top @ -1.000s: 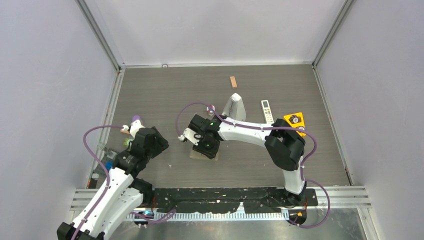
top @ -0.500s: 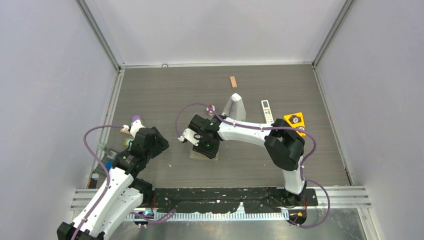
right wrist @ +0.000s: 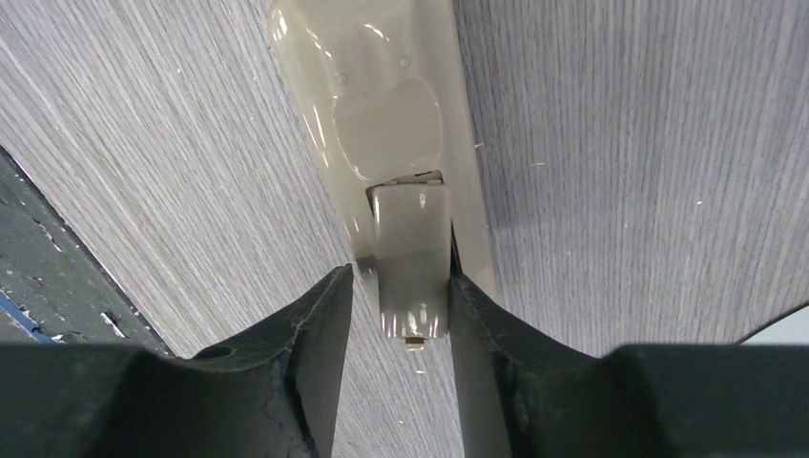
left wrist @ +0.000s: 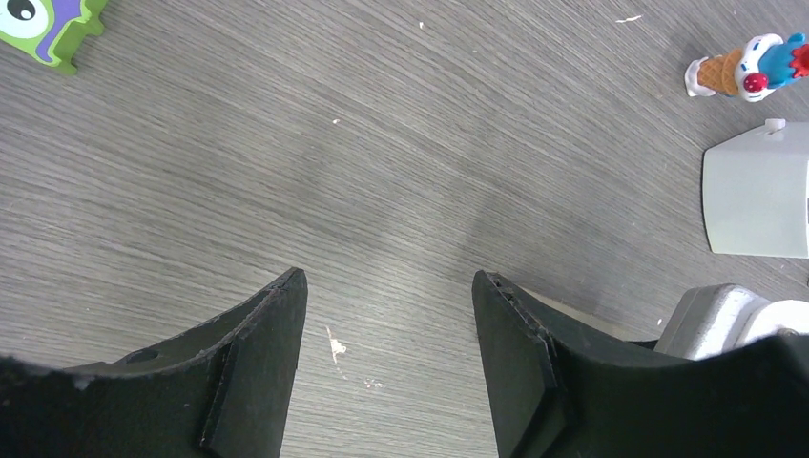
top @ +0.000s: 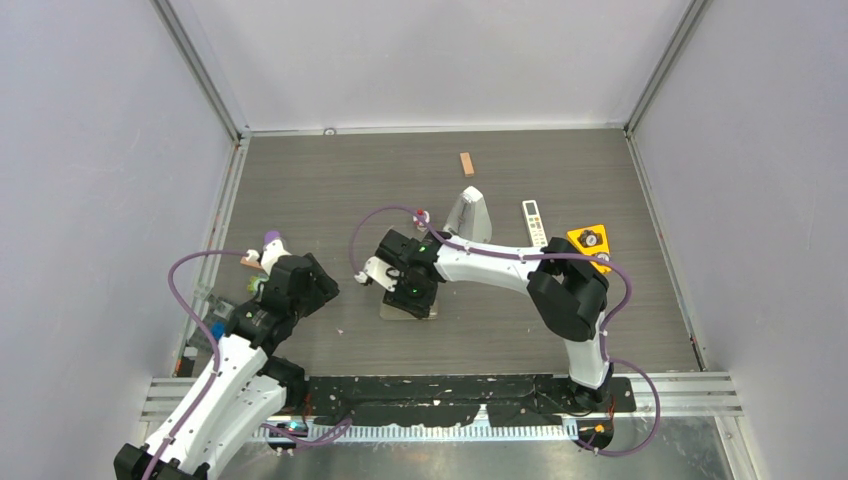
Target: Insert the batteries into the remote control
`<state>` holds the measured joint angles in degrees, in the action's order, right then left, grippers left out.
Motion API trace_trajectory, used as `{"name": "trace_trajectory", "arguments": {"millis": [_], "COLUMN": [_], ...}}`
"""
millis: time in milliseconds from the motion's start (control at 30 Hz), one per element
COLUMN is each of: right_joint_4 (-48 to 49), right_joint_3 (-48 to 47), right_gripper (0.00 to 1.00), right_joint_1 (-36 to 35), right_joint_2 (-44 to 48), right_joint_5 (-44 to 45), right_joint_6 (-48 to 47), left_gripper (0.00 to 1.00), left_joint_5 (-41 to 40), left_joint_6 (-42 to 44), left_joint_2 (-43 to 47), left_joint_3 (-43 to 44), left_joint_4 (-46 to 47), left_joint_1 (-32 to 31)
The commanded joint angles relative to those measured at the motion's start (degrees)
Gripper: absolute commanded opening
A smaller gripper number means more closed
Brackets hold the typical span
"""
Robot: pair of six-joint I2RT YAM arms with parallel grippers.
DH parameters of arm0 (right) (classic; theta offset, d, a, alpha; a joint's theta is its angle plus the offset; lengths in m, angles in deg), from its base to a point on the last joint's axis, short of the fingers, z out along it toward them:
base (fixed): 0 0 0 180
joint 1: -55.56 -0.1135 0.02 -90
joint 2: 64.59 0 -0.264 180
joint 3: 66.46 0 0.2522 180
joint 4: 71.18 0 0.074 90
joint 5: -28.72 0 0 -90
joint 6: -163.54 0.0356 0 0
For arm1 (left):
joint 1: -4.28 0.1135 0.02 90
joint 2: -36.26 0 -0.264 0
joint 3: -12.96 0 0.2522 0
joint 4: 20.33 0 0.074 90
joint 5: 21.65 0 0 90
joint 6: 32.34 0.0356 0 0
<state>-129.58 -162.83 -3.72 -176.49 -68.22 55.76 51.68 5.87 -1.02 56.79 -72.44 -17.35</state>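
Observation:
The remote control (right wrist: 382,86) lies grey-beige side up on the table under my right gripper (right wrist: 401,286); in the top view only its edge (top: 408,314) shows below the gripper (top: 410,298). The small cover (right wrist: 410,258) sits between the right fingers with its near end past the remote's end. The right finger touches it, and a thin gap shows at the left one. My left gripper (left wrist: 389,286) is open and empty over bare table, left of the remote (top: 318,290). No batteries are in view.
A grey metronome (top: 468,213), a short white remote with buttons (top: 535,222) and a yellow gauge block (top: 590,243) stand behind and right. A wooden block (top: 466,163) lies farther back. A clown cone toy (left wrist: 749,69) lies behind the right gripper and a green toy (left wrist: 48,24) lies near the left gripper.
The right gripper and the remote under it have shifted slightly, and the remote now lies straighter. The left arm has not moved.

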Motion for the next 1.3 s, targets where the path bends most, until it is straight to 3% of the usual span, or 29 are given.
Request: {"name": "trace_trajectory", "arguments": {"millis": [0,400,733,867,1000,1267], "right_joint_4": [2.31,2.66,6.07,9.69,11.81,10.43], "right_joint_3": [-0.07,-0.06,1.42,5.37,11.28,18.86], "right_gripper": [0.5,0.68,0.69,0.69,0.69,0.68], "right_joint_1": [-0.38,-0.39,0.24,0.61,0.66,-3.2], "right_joint_2": [0.19,4.71,10.02,14.1,18.63,20.7], "right_joint_5": [1.89,0.91,1.16,6.1,10.05,17.97], "right_joint_6": [0.04,1.35,8.86,18.06,33.44,58.26], "left_gripper": [0.65,0.67,0.7,0.73,0.74,0.75], "left_joint_5": [-0.03,0.81,4.54,10.04,14.75,14.9], "left_joint_6": [1.08,1.43,2.05,2.84,3.24,3.97], "left_joint_2": [0.06,-0.06,0.35,-1.09,-2.47,-0.08], "left_joint_3": [0.91,0.74,-0.62,-2.03,-2.95,-2.32], "left_joint_4": [2.25,2.58,3.84,6.19,6.97,4.29], "left_joint_1": [0.27,0.34,0.36,0.35,0.36,0.36]}}
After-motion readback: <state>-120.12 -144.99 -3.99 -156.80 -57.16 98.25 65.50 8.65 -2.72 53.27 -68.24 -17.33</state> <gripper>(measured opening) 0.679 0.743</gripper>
